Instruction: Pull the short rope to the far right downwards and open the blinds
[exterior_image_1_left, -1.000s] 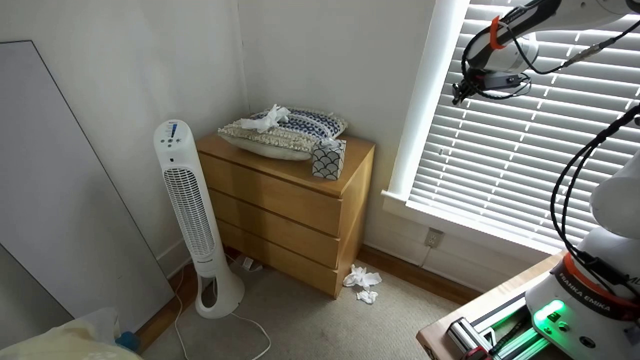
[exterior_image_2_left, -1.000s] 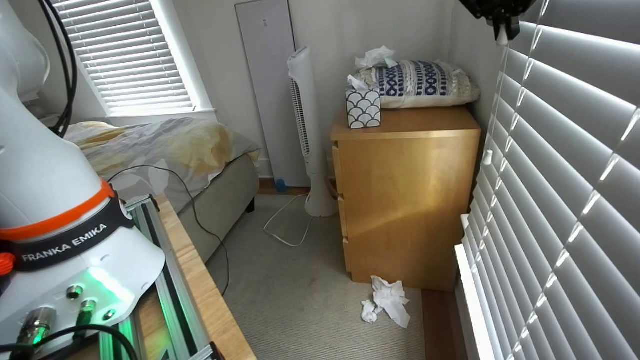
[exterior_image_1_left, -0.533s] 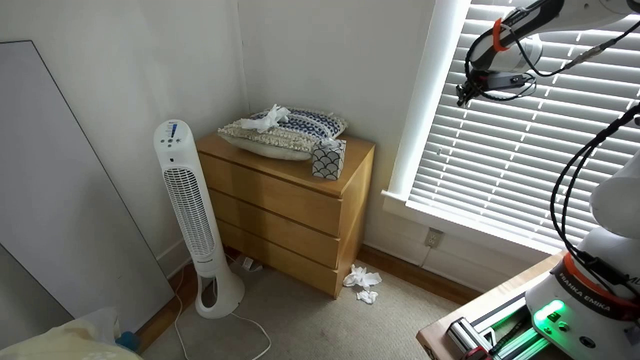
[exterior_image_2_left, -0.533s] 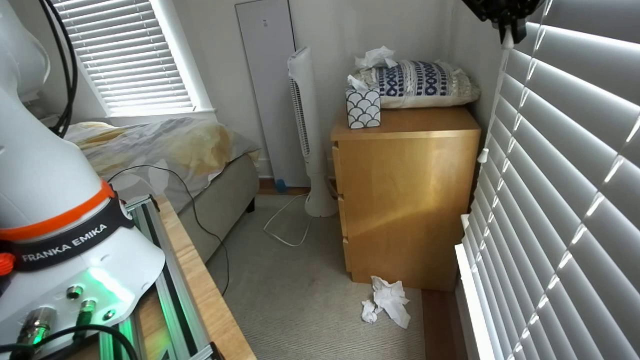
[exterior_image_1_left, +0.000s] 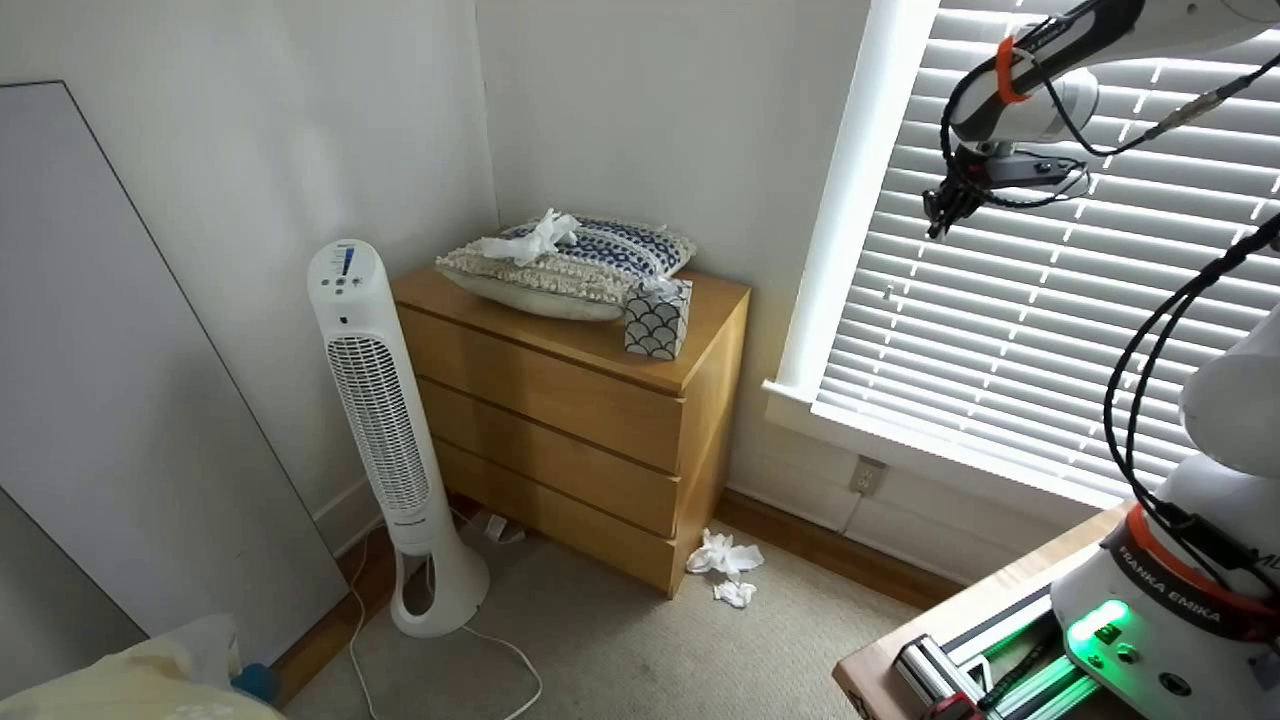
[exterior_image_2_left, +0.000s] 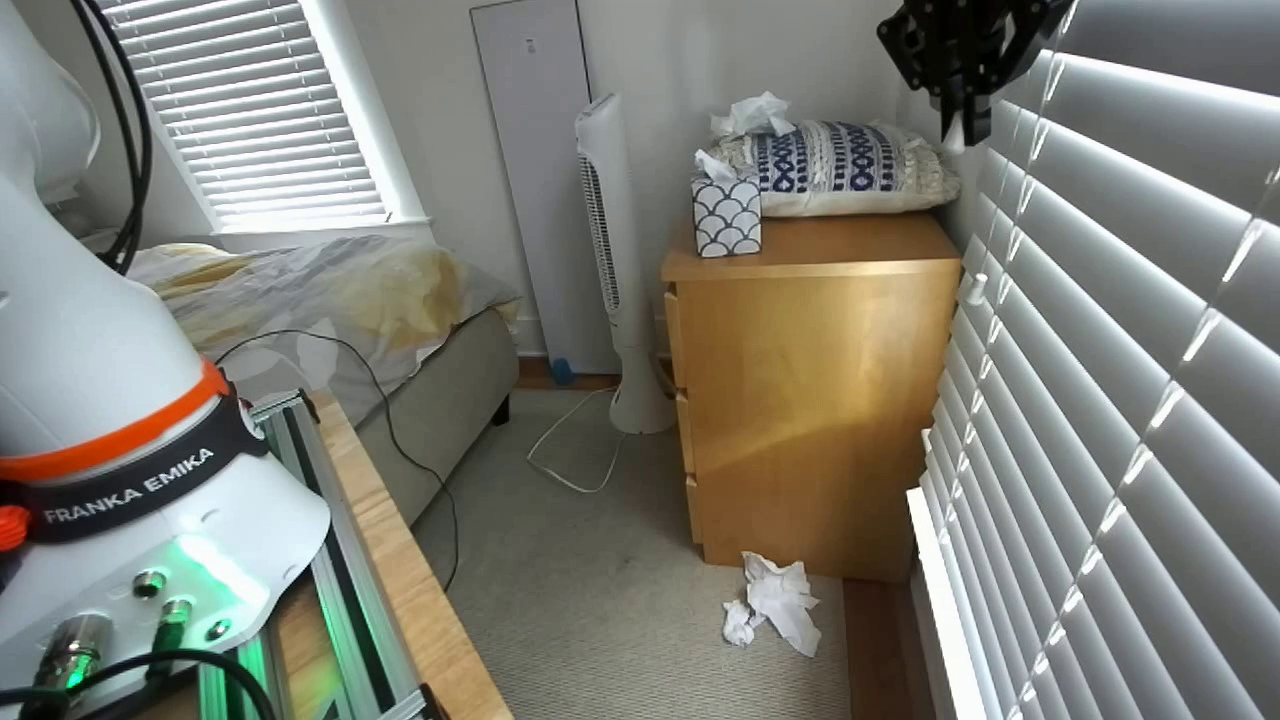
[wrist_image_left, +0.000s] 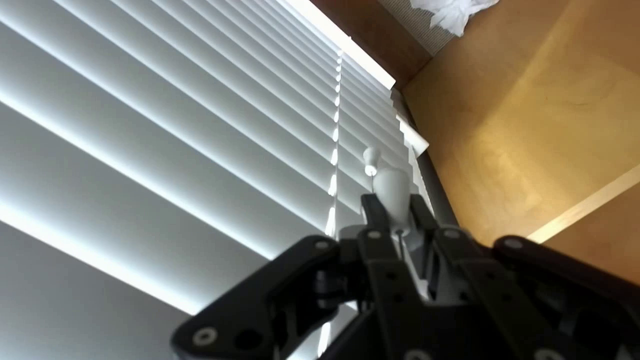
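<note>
The white blinds cover the window and also show in an exterior view and in the wrist view. Their slats are down, with thin lines of light between them. My gripper is shut on the white end knob of a rope, whose thin cord runs back between the fingers. The gripper also shows in both exterior views, in front of the blinds, with the knob poking out below the fingertips. A second rope's white knob hangs lower, beside the slats, also seen in an exterior view.
A wooden dresser stands beside the window, bearing a patterned pillow and a tissue box. A white tower fan stands by it. Crumpled tissues lie on the floor. The window sill juts out below the blinds.
My gripper has moved down with the knob still in it and, in an exterior view, away from the slats. The second knob has risen slightly. The blinds' cords have shifted a little.
</note>
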